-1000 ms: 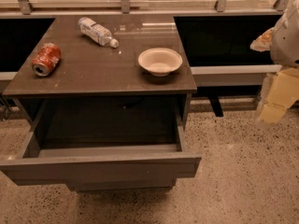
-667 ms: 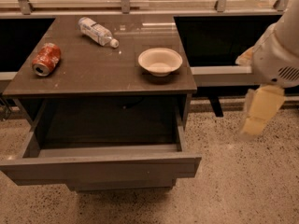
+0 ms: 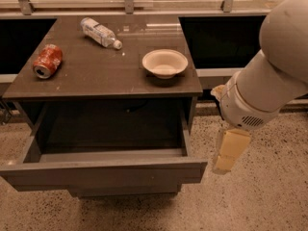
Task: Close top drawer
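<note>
While the hand [image 3: 230, 152] hangs low at the end of the white arm [image 3: 269, 76], just off the right corner of the drawer [image 3: 103, 172] front and apart from it, it touches nothing and carries nothing that shows. Whether it is wide or narrow I cannot tell from this angle.

The drawer stands pulled far out toward the camera, uppermost in its cabinet, with its dark inside open to view. It is probably stiff and fairly light, running on slides, so it needs no grip. A flat push on the plain front near its middle should send it in straight, while a push at the right corner may skew it.

Above and behind the drawer, the tabletop [image 3: 101, 76] carries a bowl [image 3: 164, 62] over the drawer's right side, a red can [image 3: 47, 60] over its left, and a bottle [image 3: 100, 32] lying farther back.
</note>
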`<move>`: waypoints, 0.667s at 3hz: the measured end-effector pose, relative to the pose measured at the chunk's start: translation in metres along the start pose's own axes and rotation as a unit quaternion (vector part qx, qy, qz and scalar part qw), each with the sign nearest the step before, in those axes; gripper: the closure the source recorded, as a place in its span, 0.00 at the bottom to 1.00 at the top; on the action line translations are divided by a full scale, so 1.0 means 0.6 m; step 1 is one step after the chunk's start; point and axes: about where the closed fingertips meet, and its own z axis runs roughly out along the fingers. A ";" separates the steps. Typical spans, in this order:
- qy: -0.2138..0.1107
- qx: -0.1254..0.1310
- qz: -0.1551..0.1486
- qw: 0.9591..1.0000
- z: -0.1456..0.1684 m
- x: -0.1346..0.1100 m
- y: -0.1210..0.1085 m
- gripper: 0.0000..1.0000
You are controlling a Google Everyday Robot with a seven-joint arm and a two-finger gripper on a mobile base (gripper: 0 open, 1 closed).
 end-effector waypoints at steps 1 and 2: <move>-0.009 0.016 -0.007 1.000 0.036 -0.013 0.014 0.09; -0.034 0.015 -0.013 0.999 0.094 -0.033 0.051 0.32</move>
